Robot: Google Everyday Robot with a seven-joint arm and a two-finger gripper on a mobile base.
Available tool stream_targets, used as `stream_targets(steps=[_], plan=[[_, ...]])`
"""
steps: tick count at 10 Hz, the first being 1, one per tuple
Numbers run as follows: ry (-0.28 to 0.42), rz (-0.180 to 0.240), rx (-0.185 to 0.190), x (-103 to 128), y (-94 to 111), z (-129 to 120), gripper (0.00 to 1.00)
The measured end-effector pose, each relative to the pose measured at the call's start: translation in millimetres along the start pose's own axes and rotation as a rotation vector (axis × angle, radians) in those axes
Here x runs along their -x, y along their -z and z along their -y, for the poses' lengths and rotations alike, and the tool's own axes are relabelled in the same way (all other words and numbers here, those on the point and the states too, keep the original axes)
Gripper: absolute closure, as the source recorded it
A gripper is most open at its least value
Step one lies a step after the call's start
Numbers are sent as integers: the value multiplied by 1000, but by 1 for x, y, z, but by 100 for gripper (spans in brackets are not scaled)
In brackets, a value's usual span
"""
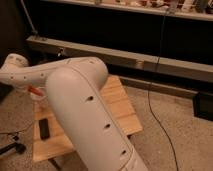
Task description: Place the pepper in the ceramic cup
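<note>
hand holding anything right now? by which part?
Cannot tell. The arm hides the hand, somewhere over the table's left side. Only a red-orange sliver, probably the pepper, shows beside the arm.

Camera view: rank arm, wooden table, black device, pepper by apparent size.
1. arm, inflated by being nearest the camera
2. wooden table
3. black device
4. pepper, only a sliver showing beside the arm

The gripper is hidden behind the arm's left end, near the pepper.

White arm, gripper hidden behind it. Red-orange pepper. Pale wood table. Black device. Speckled grey floor. Black cable.
</note>
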State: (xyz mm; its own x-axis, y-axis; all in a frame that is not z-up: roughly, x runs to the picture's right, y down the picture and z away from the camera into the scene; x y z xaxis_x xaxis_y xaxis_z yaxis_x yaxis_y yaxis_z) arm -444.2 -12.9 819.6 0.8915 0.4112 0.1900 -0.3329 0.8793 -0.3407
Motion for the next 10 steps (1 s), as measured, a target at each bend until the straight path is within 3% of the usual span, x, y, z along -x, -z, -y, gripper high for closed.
stream_targets(steps=[5,10], plan=[[-28,10,-11,-13,0,16,100],[-25,26,17,-3,-10,2,100]])
